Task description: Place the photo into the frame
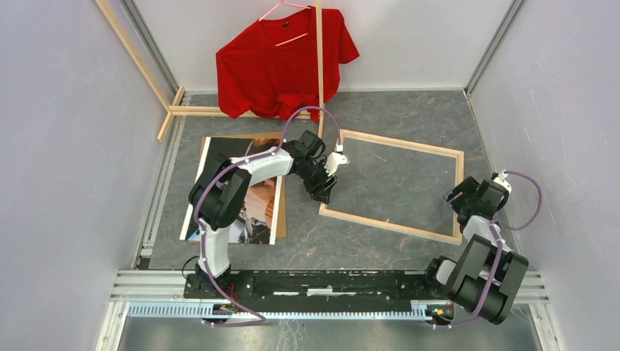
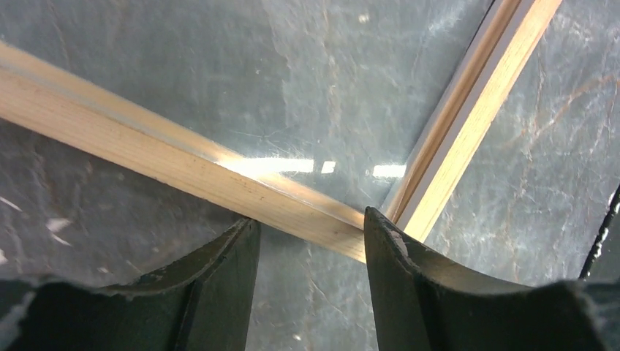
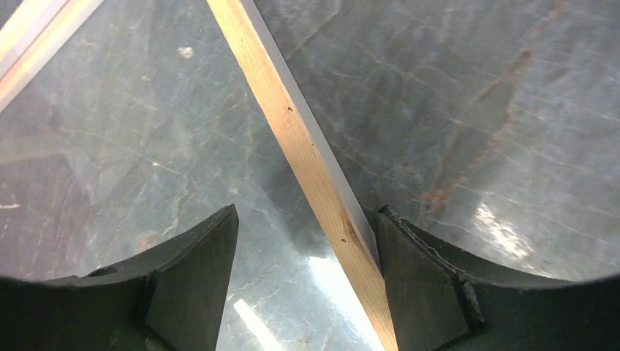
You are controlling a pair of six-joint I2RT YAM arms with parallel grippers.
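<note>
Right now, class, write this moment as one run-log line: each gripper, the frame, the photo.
left gripper: open, astride frame corner | right gripper: open, astride frame rail | photo: outside frame, left of it

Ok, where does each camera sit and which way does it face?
Top external: above and behind the robot, looking down; left arm, right arm, frame and photo show.
Left wrist: on the left gripper, looking down at a frame corner; own fingers show.
Right wrist: on the right gripper, looking down at a frame rail; own fingers show.
All share the frame.
</note>
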